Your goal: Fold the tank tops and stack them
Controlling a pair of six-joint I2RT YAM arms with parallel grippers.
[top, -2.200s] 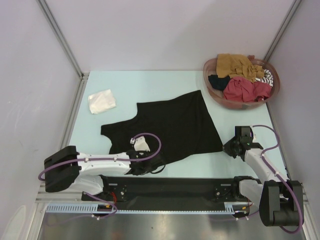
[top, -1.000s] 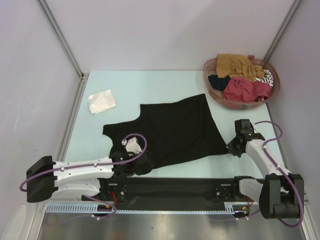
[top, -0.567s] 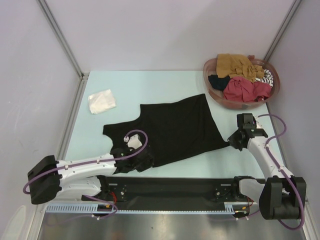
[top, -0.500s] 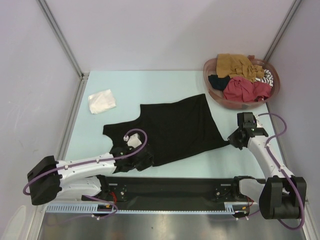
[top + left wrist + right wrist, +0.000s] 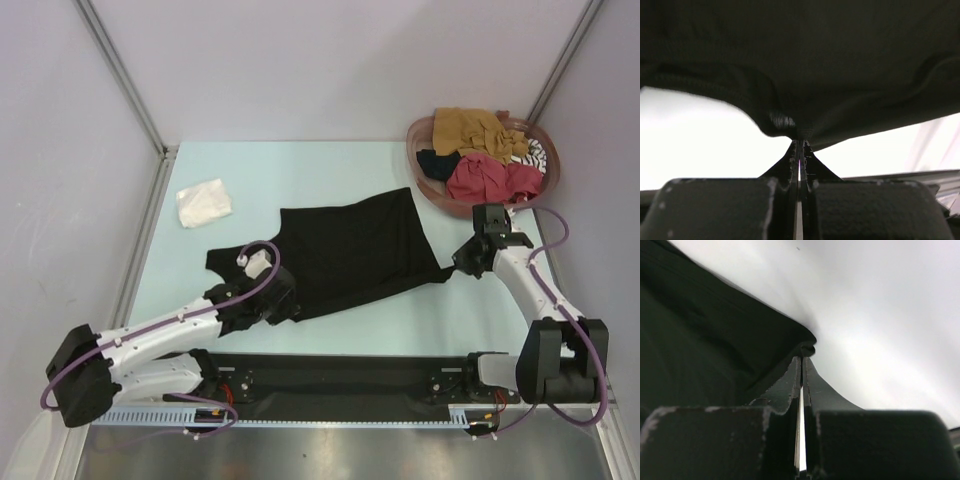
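Observation:
A large black tank top (image 5: pixel 350 250) lies spread across the middle of the pale table. My left gripper (image 5: pixel 283 303) is shut on its near left edge; in the left wrist view the cloth (image 5: pixel 805 75) bunches up right at the closed tips (image 5: pixel 800 142). My right gripper (image 5: pixel 455 265) is shut on the near right corner, pulled into a point, and the right wrist view shows the hem (image 5: pixel 715 340) pinched at the tips (image 5: pixel 802 357). A folded white tank top (image 5: pixel 204 202) rests at the far left. Mustard (image 5: pixel 470 130), red (image 5: pixel 490 180) and striped (image 5: pixel 535 152) tank tops fill the basket.
The round reddish-brown basket (image 5: pixel 430 190) stands at the back right, close to my right arm. Metal frame posts run up both back corners, with walls on either side. A black rail holding the arm bases lines the near table edge.
Both grippers have carried the near edge of the black tank top away from me, folding it toward the back. The left arm swung forward; the right gripper moved toward the basket.

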